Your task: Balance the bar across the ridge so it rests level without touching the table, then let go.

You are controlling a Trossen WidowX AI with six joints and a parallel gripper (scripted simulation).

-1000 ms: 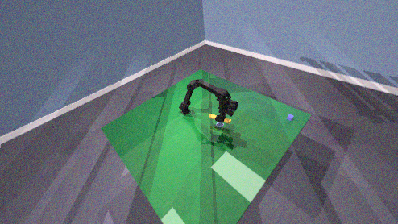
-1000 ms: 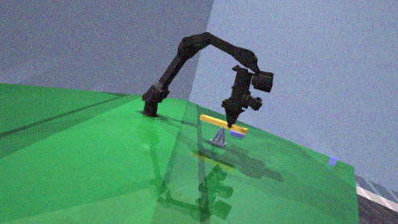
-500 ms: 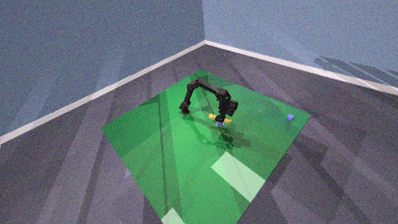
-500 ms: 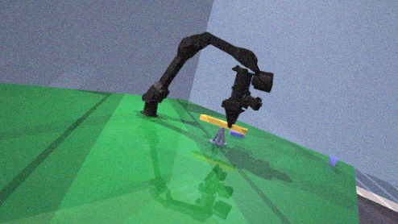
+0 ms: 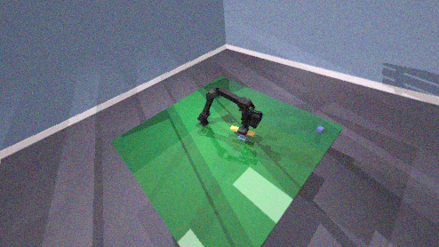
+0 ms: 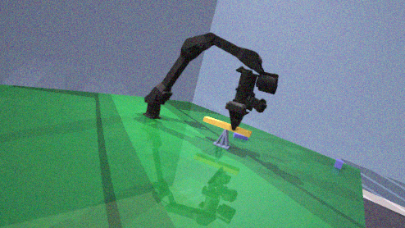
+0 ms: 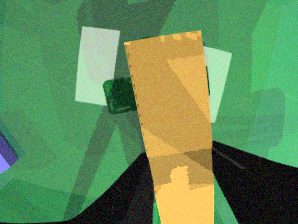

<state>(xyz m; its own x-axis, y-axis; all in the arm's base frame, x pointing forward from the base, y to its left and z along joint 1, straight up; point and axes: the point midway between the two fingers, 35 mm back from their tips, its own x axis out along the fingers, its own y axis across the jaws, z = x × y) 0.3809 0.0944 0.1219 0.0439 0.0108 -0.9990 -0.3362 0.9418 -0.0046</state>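
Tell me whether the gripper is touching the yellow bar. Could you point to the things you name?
Touching: the wrist view shows the gripper's fingers closed against both sides of the yellow bar [image 6: 217,122] [image 7: 172,100].

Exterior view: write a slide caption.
The claw grips a yellow bar above a small grey stand.

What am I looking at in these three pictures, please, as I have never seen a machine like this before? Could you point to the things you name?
The machine is one black jointed arm [image 5: 231,97] [image 6: 235,48] standing on a glossy green surface [image 5: 151,153] [image 6: 49,123] [image 7: 45,125]. One picture looks down from above, one looks from the side, and the third comes from a camera at the arm's wrist, so the yellow bar [image 5: 234,128] [image 6: 216,122] [image 7: 172,100] looks large there. The jaws are closed on that bar, off its middle, just above a small grey-blue ridge [image 5: 242,138] [image 6: 222,141]. Whether the two touch I cannot tell. A small purple block [image 5: 320,129] [image 6: 339,164] lies near the surface's edge.
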